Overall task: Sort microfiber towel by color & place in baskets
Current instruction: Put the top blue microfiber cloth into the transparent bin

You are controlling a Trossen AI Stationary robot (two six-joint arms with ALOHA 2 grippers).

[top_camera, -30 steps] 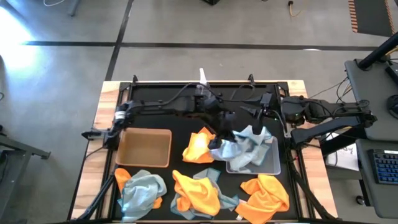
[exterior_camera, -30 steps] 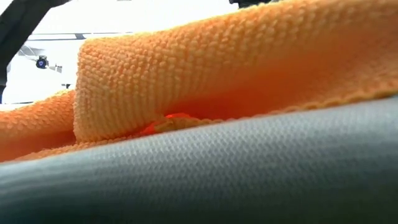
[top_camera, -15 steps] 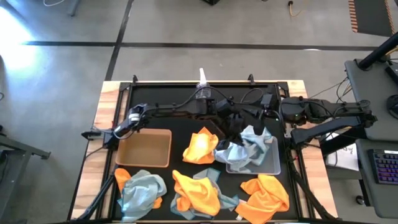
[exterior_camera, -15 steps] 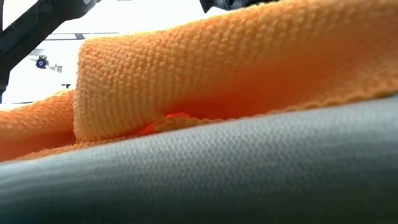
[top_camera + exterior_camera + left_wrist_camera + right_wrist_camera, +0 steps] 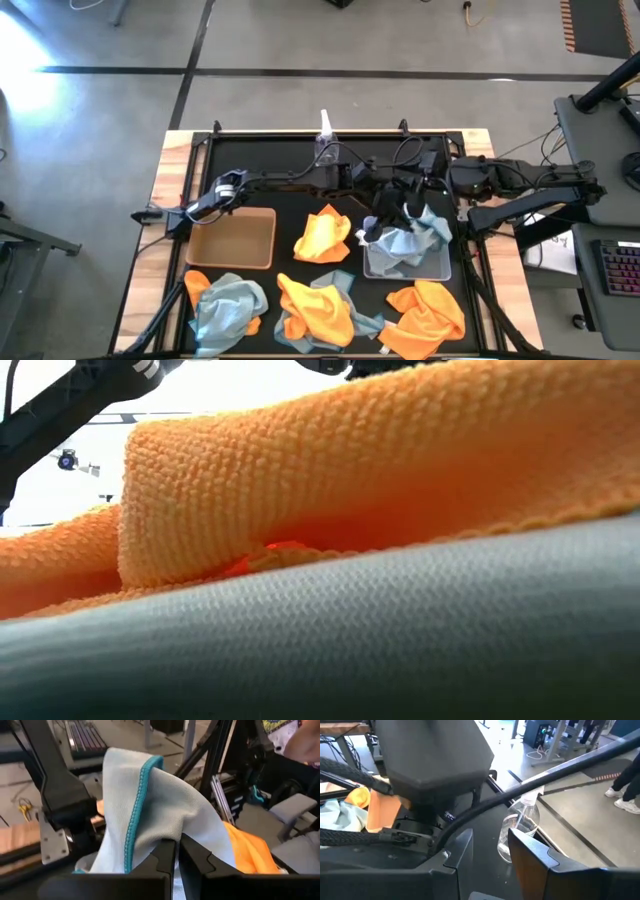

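A pale blue-grey towel (image 5: pixel 150 815) with teal stitching along its hem is pinched between the closed fingers of the left tool (image 5: pixel 178 851). In the high view it hangs crumpled over the clear plastic basket (image 5: pixel 438 266), which sits right of the table's (image 5: pixel 260 150) middle and already carries blue-grey cloth.

An orange towel (image 5: pixel 322 237) lies between that basket and the tan plastic basket (image 5: pixel 233 238), whose floor is bare. Along the near edge lie three mixed heaps: blue-grey over orange toward the left corner (image 5: pixel 226 305), orange over blue-grey in the middle (image 5: pixel 316 308), and an orange heap toward the right corner (image 5: pixel 428 310). How many cloths each heap holds cannot be told.

The right tool (image 5: pixel 490 851) hovers with fingers narrowly apart, holding nothing, near the far edge, close to one clear spray bottle (image 5: pixel 517 827).
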